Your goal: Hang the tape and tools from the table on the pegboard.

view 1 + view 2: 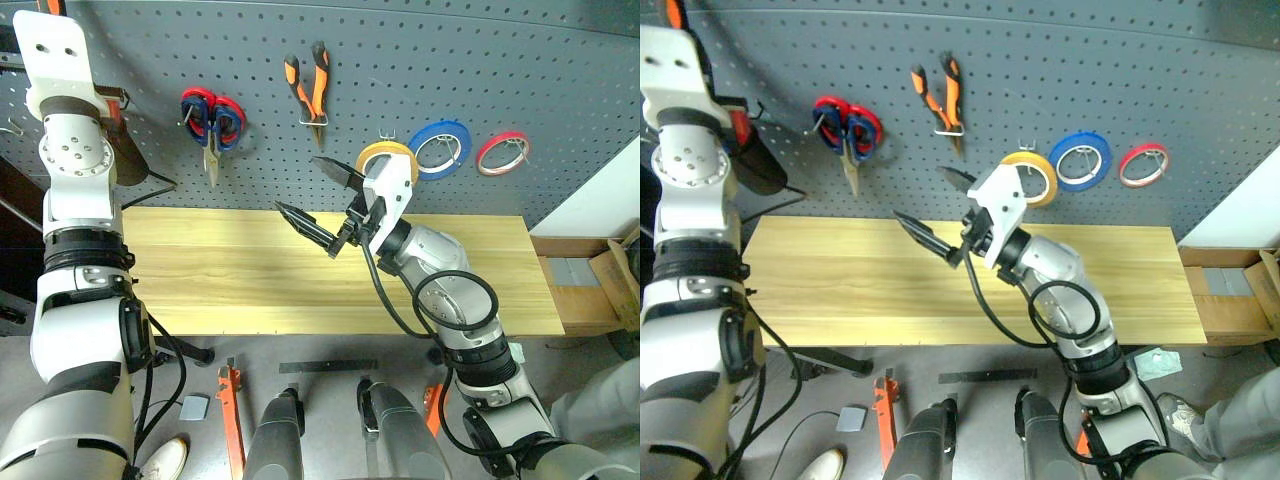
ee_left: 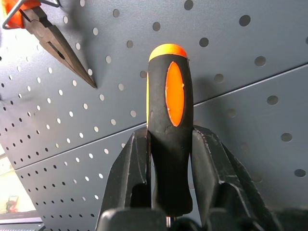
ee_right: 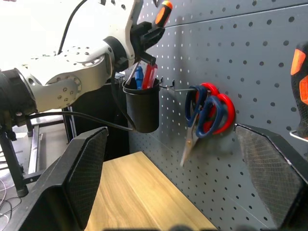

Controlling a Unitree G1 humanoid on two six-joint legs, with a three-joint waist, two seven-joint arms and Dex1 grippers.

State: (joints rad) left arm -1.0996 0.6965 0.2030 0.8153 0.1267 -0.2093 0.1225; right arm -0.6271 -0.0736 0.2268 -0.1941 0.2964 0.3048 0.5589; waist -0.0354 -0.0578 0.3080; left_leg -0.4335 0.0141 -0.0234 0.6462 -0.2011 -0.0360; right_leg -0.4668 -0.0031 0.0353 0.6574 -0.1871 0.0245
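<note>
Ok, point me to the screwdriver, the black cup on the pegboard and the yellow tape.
screwdriver [image 2: 169, 139]: left wrist view, on the black-and-orange handle between the fingers.
black cup [image 3: 141, 107]: right wrist view, on its front wall.
yellow tape [image 1: 1043, 172]: right eye view, on the ring's right side.

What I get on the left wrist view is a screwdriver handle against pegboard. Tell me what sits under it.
Observer: A black cup hangs on the pegboard just below the left gripper, which is shut on the screwdriver.
Operator: Report the right gripper.
Observer: The right gripper is open and empty, above the table.
Operator: Confirm the tape.
Observer: The yellow tape hangs on a hook, beside the blue roll.
</note>
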